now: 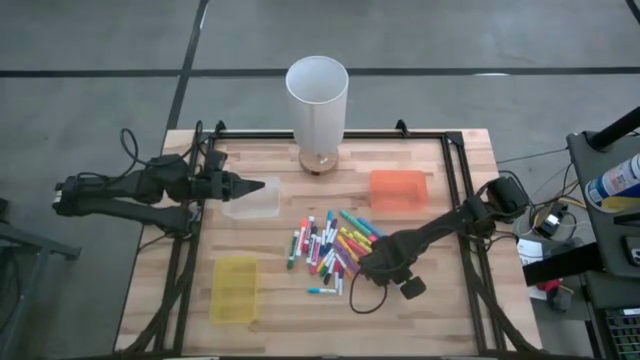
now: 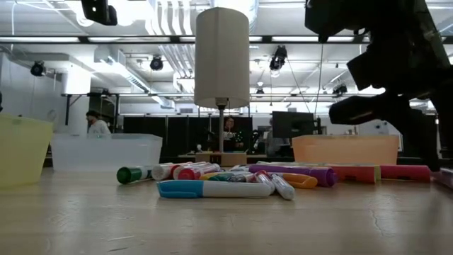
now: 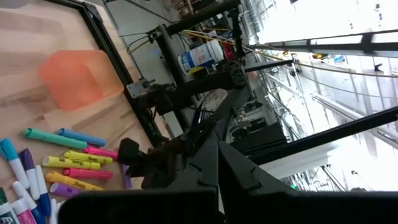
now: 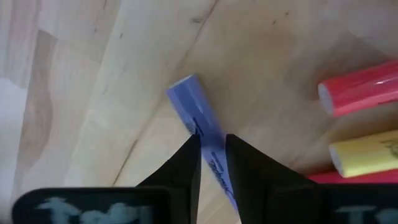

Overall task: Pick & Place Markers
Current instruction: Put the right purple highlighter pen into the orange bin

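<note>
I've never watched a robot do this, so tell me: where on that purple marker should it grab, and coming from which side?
Across the barrel's middle, from straight above. The purple marker lies flat on the table, slightly apart from the red and yellow ones, so its long sides are free. The right gripper already straddles it that way.
</note>
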Controlling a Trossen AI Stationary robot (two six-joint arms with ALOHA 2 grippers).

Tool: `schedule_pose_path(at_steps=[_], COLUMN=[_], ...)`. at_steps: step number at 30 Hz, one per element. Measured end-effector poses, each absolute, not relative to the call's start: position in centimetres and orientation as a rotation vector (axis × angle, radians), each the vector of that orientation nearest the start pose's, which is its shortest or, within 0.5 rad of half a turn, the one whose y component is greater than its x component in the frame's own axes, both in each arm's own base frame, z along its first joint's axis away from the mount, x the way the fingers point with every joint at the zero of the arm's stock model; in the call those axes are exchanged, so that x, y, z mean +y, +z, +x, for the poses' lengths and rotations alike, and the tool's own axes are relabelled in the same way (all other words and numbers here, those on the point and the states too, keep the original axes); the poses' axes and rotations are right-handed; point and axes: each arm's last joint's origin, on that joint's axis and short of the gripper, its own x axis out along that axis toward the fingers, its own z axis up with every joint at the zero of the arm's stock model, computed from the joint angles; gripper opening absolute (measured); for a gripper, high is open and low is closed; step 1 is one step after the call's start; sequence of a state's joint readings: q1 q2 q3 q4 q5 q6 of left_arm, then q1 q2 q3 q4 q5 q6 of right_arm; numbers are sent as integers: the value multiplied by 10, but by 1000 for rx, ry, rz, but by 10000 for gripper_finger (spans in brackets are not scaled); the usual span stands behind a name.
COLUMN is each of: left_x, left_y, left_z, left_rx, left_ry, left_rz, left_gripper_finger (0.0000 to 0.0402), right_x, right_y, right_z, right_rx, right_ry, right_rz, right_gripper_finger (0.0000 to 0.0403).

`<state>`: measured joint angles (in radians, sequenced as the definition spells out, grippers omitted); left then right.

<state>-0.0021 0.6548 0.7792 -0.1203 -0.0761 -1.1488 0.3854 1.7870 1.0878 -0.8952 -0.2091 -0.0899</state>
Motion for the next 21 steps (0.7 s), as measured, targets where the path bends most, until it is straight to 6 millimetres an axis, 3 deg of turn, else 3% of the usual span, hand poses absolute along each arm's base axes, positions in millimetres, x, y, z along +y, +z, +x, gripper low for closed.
schedule_pose_path(at_steps=[16, 21], left_x=[2, 2], left_y=[353, 353], left_z=[146, 146], left_rx=[-36, -36], left_ry=[69, 69], left_rz=[-1148, -1148], left_gripper_finger=[0, 0], right_x=[120, 123], right_y=[147, 142], right_z=[274, 271], right_rx=[1540, 1515], right_ry=[549, 594], right_rz=[-233, -292], right_gripper_finger=[71, 93])
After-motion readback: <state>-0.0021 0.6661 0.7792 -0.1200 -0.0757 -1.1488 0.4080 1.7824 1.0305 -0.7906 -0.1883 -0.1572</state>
